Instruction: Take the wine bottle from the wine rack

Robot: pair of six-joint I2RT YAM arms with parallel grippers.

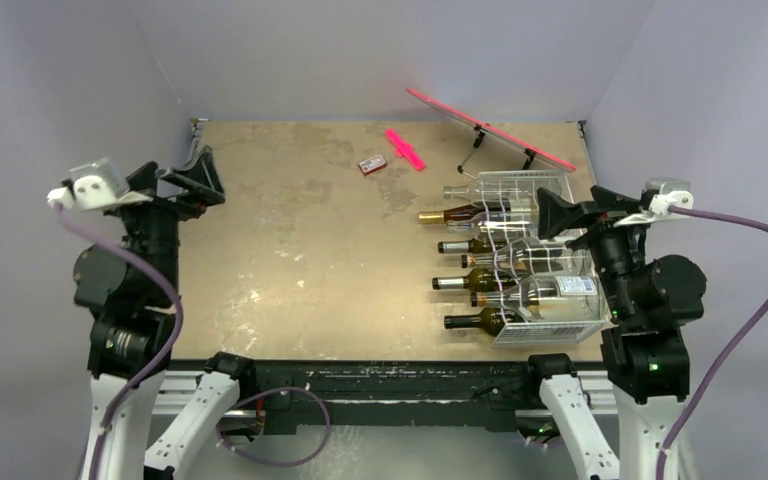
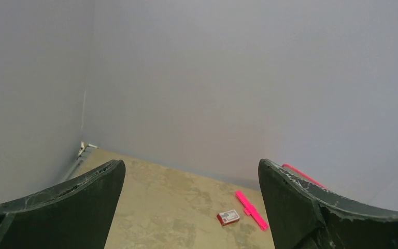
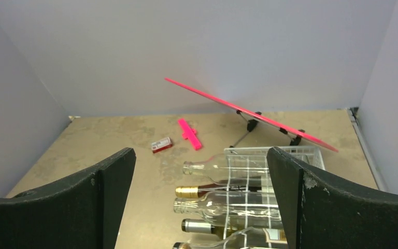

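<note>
The white wire-grid wine rack (image 1: 550, 180) stands at the right of the table, with several wine bottles lying in its wavy tiers, necks pointing left. A gold-capped bottle (image 1: 450, 214) lies near the back; dark-capped ones (image 1: 468, 321) lie toward the front. In the right wrist view the rack (image 3: 306, 153) and bottle necks (image 3: 199, 191) show below. My right gripper (image 1: 552, 214) is open and empty, raised over the rack's right side; it also shows in the right wrist view (image 3: 201, 202). My left gripper (image 1: 196, 177) is open and empty, raised at the far left (image 2: 192, 207).
A pink flat board on a black stand (image 1: 490, 130) leans at the back right. A pink strip (image 1: 404, 148) and a small red-and-white box (image 1: 371, 165) lie at the back middle. Grey walls enclose the table.
</note>
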